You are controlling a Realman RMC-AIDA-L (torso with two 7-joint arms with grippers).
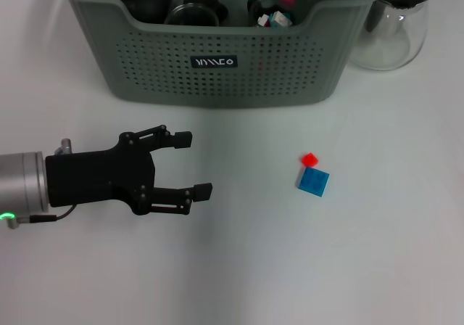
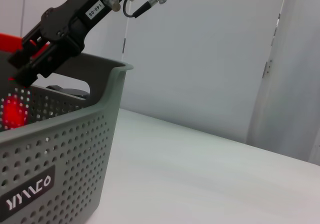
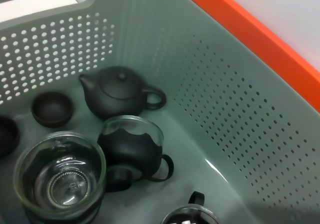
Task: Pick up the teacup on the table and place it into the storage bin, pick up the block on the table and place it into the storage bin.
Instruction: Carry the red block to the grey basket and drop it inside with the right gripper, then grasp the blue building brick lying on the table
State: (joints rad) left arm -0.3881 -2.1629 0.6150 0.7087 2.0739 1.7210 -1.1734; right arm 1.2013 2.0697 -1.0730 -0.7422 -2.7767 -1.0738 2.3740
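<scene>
White worktop (image 1: 290, 267), broad and pale. At its far edge, the storage bin (image 1: 225, 64), grey-green, perforated, black label facing forward. Inside, seen from the right wrist: dark teapot (image 3: 120, 91), glass cup (image 3: 60, 176), dark pitcher (image 3: 132, 151), small dark teacup (image 3: 52, 108) on the bin floor near the teapot. Just beside the bin, a clear glass pot (image 1: 395, 27). Near side, left pincer (image 1: 194, 167) low over the worktop, fingers spread, holding nothing. Right pincer (image 2: 20, 66) above the bin, dark against something red; fingers partly open. Well apart from the bin, blue block (image 1: 313, 181) on the worktop, small red block (image 1: 310, 159) touching its far edge, possibly resting partly on it.
</scene>
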